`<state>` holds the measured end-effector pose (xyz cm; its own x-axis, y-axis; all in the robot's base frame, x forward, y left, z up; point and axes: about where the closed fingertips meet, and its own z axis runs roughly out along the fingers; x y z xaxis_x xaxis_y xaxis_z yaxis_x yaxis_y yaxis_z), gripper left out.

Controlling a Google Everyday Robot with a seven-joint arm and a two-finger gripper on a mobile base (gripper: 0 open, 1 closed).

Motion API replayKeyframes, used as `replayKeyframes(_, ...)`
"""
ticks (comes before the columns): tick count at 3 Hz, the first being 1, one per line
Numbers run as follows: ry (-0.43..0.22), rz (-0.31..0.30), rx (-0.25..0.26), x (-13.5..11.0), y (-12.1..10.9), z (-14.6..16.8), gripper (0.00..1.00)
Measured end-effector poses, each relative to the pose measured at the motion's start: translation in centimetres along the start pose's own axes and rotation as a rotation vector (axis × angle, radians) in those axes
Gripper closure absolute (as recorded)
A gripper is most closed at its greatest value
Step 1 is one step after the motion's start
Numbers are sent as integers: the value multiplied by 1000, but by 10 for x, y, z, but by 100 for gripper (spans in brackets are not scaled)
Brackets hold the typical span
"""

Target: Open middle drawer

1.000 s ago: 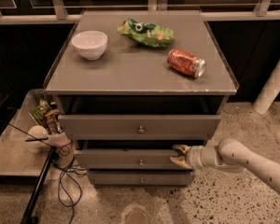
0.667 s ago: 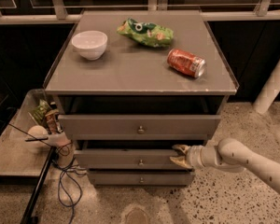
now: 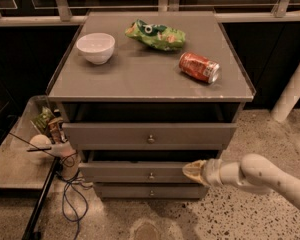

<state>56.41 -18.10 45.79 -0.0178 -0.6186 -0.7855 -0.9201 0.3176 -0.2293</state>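
Jaws: pressed together. White-armed, cream-tipped gripper (image 3: 192, 170) at right end of grey flat-fronted middle drawer (image 3: 125, 172), at its front edge. Drawer is second of 3 fronts in grey metal cabinet (image 3: 140, 81), 1 small round knob each, and sits slightly forward of thin bottom drawer front (image 3: 125, 190). On top: 1 white ceramic bowl (image 3: 95, 46), 1 green crumpled snack bag (image 3: 156, 35), 1 red soda can (image 3: 199, 67) on its side.

White tubular arm (image 3: 262, 174), dark specks — yellowish claw (image 3: 189, 170) by middle drawer (image 3: 130, 172).

No print is legible on the red can (image 3: 199, 67) or green bag (image 3: 157, 35); the claw (image 3: 192, 170) is at the middle drawer (image 3: 130, 173).
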Motion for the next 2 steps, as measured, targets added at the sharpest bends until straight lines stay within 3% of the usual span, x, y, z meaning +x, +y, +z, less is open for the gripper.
replayKeyframes(1,-42,31,-11,3,83,-42,100)
replayKeyframes(2,-36,98,-23,23,135,-60,82)
